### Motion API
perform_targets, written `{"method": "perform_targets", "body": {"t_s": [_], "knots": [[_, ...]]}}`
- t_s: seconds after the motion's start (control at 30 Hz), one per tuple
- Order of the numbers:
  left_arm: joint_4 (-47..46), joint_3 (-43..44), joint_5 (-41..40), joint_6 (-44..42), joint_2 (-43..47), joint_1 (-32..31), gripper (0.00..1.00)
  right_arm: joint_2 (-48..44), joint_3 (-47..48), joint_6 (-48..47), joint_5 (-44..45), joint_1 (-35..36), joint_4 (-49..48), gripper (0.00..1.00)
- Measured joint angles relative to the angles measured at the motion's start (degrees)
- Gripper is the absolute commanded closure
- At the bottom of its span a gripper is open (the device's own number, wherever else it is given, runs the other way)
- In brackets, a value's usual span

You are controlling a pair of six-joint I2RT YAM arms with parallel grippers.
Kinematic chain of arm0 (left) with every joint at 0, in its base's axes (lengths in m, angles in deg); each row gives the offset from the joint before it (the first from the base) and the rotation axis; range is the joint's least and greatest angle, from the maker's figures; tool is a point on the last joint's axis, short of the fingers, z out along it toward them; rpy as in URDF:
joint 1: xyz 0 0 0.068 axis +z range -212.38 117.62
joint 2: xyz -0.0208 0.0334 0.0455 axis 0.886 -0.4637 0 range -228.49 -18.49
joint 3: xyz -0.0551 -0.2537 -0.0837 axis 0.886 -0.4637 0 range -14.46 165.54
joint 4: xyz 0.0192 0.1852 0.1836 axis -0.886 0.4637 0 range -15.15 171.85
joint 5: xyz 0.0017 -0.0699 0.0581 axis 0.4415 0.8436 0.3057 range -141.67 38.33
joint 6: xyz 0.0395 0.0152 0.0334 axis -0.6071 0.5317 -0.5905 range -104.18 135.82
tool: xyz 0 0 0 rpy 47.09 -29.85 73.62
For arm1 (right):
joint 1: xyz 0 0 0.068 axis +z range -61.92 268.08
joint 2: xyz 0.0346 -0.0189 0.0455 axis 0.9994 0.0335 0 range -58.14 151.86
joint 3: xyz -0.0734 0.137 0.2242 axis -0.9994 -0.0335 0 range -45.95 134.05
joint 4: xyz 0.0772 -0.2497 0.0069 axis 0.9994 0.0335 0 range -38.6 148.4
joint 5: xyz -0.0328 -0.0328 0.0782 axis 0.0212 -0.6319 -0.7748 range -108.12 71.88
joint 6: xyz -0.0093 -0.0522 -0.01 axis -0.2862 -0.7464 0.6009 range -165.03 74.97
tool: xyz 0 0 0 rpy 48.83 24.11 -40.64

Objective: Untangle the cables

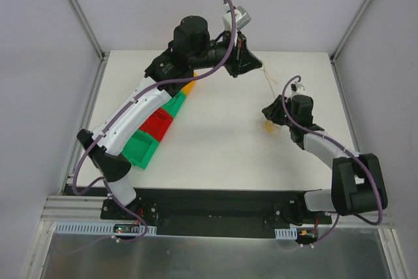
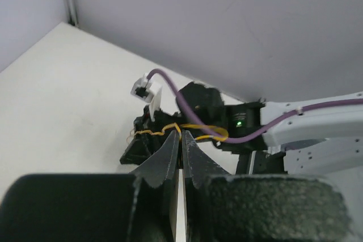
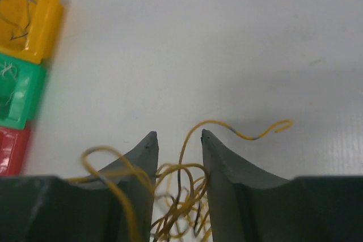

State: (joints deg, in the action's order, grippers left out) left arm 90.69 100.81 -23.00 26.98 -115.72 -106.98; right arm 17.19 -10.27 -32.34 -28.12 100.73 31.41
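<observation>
Currently the left gripper [image 2: 181,136] hangs above the far side of the table [image 1: 215,155], its jaws pressed together on one orange-yellow wire [image 2: 159,130]. This wire runs down toward the cables [image 3: 176,196], a small clump held above the table between the jaws of the right gripper [image 3: 178,137]. A yellow bin [image 3: 54,15], green bin [image 3: 34,83] and red bin [image 3: 14,145] stand in a row, well apart from the clump.

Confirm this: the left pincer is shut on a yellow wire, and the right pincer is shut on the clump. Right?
Yes. The right pincer is shut on the clump, as the right wrist view shows. The left pincer is indeed shut on a yellow wire.
</observation>
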Motion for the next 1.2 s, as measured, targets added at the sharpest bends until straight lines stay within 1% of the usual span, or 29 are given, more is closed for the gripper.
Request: {"method": "perform_targets", "body": {"t_s": [0.1,0.17,0.27,0.3,0.37,0.47,0.57,0.67,0.73,0.83,0.9,1.03,1.2], "knots": [[0.94,7.04,0.94,0.22,-3.13,-0.61,1.0,4.09,0.13,3.23,-0.33,-4.37,1.79,0.68],[1.46,14.23,0.13,-0.68,-5.92,-2.05,1.0,5.46,0.11,4.96,-0.79,-6.19,3.02,0.68],[1.55,25.53,-2.38,-2.25,-9.14,-4.24,1.0,6.62,0.11,7.41,-2.1,-8.35,3.96,0.61],[1.6,27.63,-3.48,-3.08,-9.29,-4.68,1.0,6.71,0.11,7.91,-2.84,-8.9,3.98,0.6],[0.17,28.81,-5.7,-4.31,-8.39,-4.98,1.0,6.69,0.13,8.35,-3.1,-9.51,4.28,0.57],[-3.15,26.16,-10.27,-5.88,-4.85,-4.76,1.0,6.67,0.11,8.63,-2.45,-9.97,6.91,0.52],[-6.29,25.7,-13.81,-7.39,-2.12,-4.42,1.0,6.69,0.09,9.4,-1.75,-10.93,9.77,0.5],[-8.44,26.56,-15.47,-8.41,-0.37,-4.46,1.0,6.71,0.04,10.21,-1.11,-12.63,11.23,0.48],[-9.42,26.64,-16.2,-8.96,0.87,-4.46,1.0,6.69,-0.26,10.56,-0.59,-13.88,11.28,0.45],[-10.1,23.96,-17.42,-9.25,3.37,-4.46,1.0,6.38,-1.31,10.64,0.52,-14.86,11.63,0.38],[-10.45,18.95,-18.25,-9.33,6.27,-4.46,1.0,5.53,-2.05,10.4,0.59,-14.97,11.93,0.34],[-9.05,6.51,-21.18,-10.97,12.28,-4.46,1.0,1.73,-4.37,9.81,-0.04,-14.97,11.13,0.33],[-4.7,-11.47,-30.64,-15.17,21.05,-4.46,1.0,-1.79,-6.16,9.33,-1.49,-14.97,10.1,0.33]]}}
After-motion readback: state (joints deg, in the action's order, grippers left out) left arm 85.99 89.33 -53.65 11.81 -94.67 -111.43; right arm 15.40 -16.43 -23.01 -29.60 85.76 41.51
